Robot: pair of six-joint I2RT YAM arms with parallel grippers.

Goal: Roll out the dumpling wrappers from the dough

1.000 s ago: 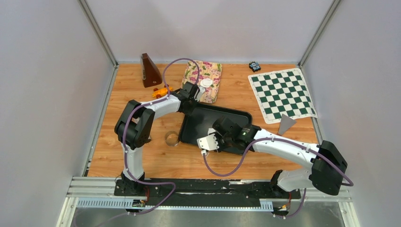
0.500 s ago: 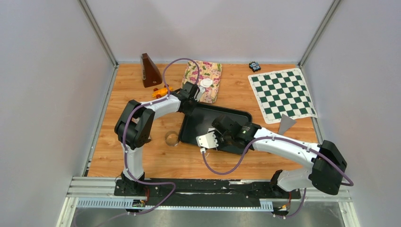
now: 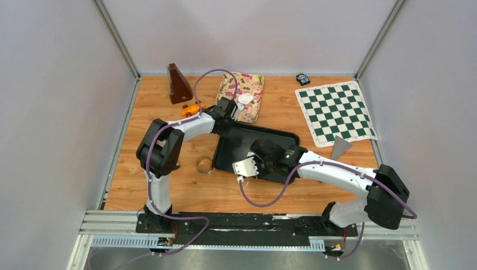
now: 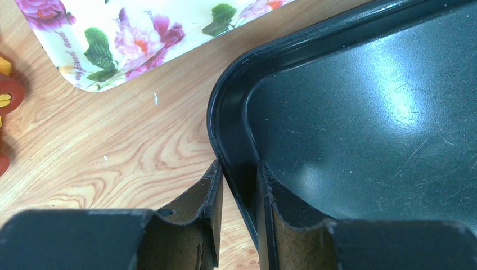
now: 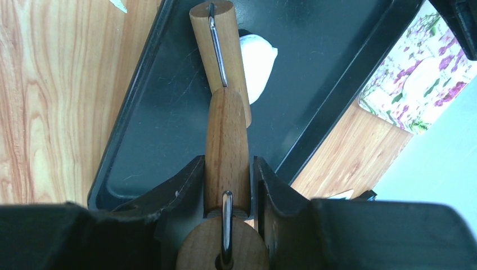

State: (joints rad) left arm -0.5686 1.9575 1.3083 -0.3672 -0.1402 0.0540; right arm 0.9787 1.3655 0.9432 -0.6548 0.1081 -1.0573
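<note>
Two claws engaged: left claw (image 4: 239,179) clamped on the corner rim of the black tray (image 4: 360,124), right claw (image 5: 228,169) gripping a wooden rolling pin (image 5: 219,67) against the white dough lump (image 5: 259,59) inside it. One dumpling wrapper (image 3: 245,98) lies on the floral board (image 3: 250,84) beyond the tray.

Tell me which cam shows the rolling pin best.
Right wrist: the rolling pin fills the frame, handle clamped in the right claw, roller over the black tray by the white dough. Top external: the right arm hides it. Left wrist: absent.
</note>
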